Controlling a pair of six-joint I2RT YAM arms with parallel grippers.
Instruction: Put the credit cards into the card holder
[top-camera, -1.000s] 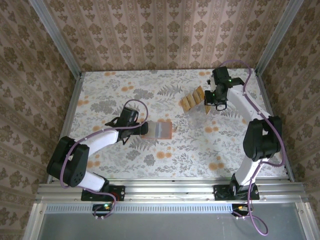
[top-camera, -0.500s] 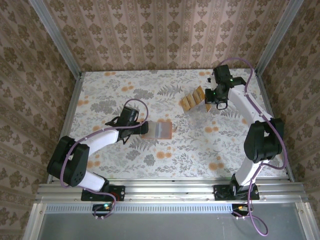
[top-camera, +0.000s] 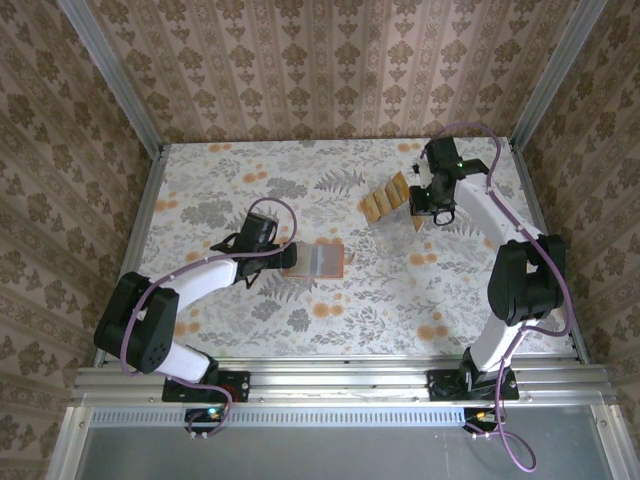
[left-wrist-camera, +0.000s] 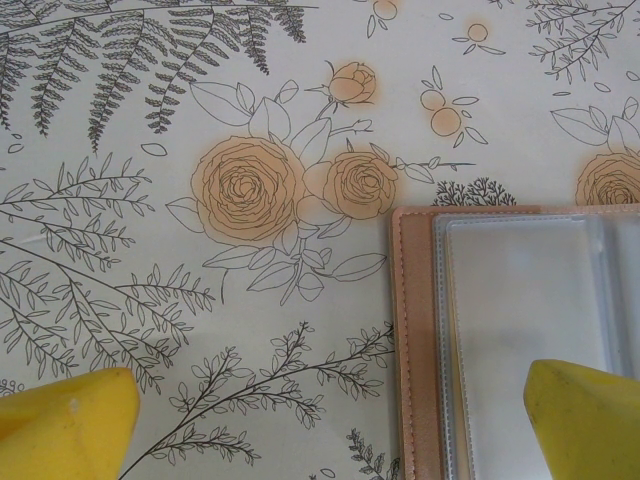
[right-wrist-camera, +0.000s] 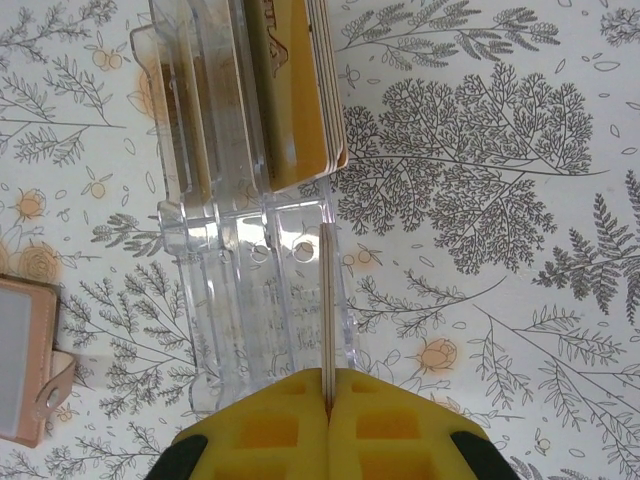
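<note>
Right gripper (right-wrist-camera: 328, 400), pinched shut edge-on on one credit card (right-wrist-camera: 327, 300), has drifted only slightly above the clear stand (right-wrist-camera: 240, 320). The card holder (top-camera: 318, 260) lies open mid-table beneath the wide-spread left gripper (left-wrist-camera: 330, 415), so delivery looks yet to come.

**Right arm edges to the right**
Over the last second the right gripper (top-camera: 424, 205), pinched on one thin tan-orange rectangular credit card (right-wrist-camera: 327, 300), has crept slightly right and towards the near edge of the table. It now sits no closer to the clear plastic slotted stand (right-wrist-camera: 240, 330). Its black wrist has turned a touch with the move, and the held card now hangs edge-on over the stand's near end. The shift is small.
</note>
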